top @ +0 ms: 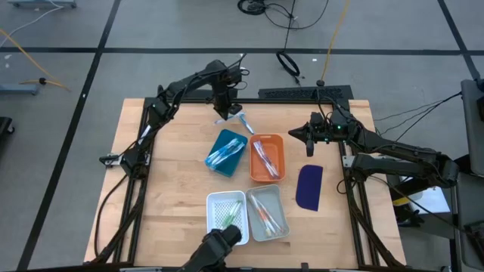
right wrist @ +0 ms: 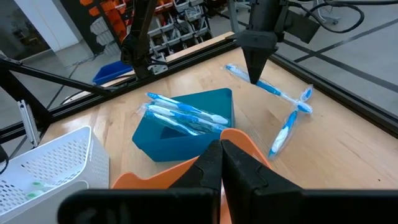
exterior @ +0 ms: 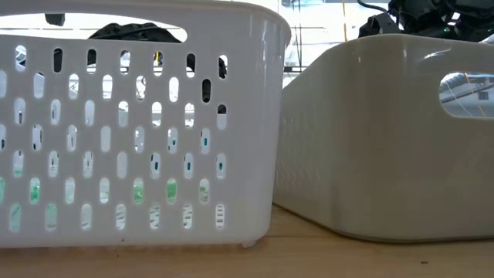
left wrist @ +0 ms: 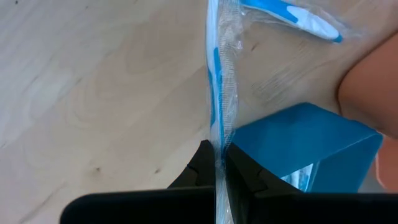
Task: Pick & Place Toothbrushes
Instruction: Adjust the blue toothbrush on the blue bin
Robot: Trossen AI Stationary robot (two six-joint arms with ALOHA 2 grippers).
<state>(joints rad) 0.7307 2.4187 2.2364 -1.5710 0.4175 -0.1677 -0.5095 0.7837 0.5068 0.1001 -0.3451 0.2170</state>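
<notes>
High view: left gripper (top: 225,112) clamps a blue toothbrush (left wrist: 216,81) beside the blue tray (top: 227,152).

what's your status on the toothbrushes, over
Left gripper shut on blue wrapped toothbrush, over the table beside the blue tray. Right gripper shut, empty, waiting at the right side. One more loose toothbrush on the table. Nothing in the way.

My left gripper (top: 226,113) points down at a slant, fingers (left wrist: 202,163) pinched on a wrapped toothbrush (left wrist: 219,81) — arm stretched forward. My right gripper (top: 293,134) hangs closed and empty, arm bent inward.
</notes>
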